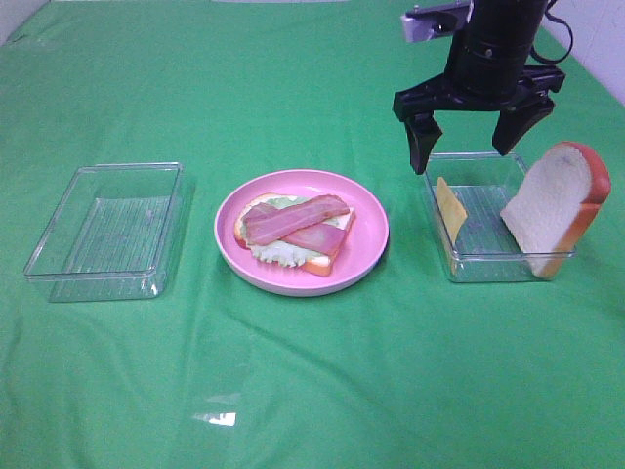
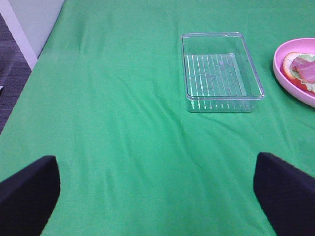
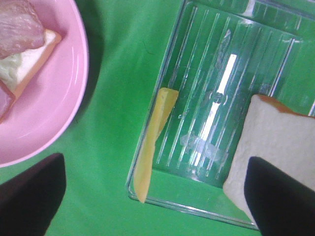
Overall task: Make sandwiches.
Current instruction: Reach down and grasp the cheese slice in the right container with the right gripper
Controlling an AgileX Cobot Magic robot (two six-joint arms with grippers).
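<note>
Nearest me, my left hand [image 2: 157, 196] shows only through its own wrist camera. Its two dark fingers [image 2: 29, 196] are spread wide over the bare green counter [image 1: 312, 391], with nothing between them.

Beyond it, three things sit in a row across the cloth. On the left is a clear plastic tray [image 1: 93, 283] with nothing in it. In the middle is a round pink plate [image 1: 293, 281] carrying the open sandwich: a bottom bread slice [image 1: 327, 262] with an orange-brown crust, pale lettuce [image 1: 278, 252] on top of it, and two bacon strips [image 1: 293, 220] laid across the lettuce.

On the right is a second clear tray [image 1: 493, 266]. A yellow cheese slice [image 1: 450, 208] stands on edge against the wall nearer the plate. A second bread slice [image 1: 552, 205] leans tilted at the opposite end, rising above the rim.

Farthest back, my right hand [image 1: 463, 159] hangs above the far edge of that tray. It is wide open and empty, clear of both cheese and bread.
</note>
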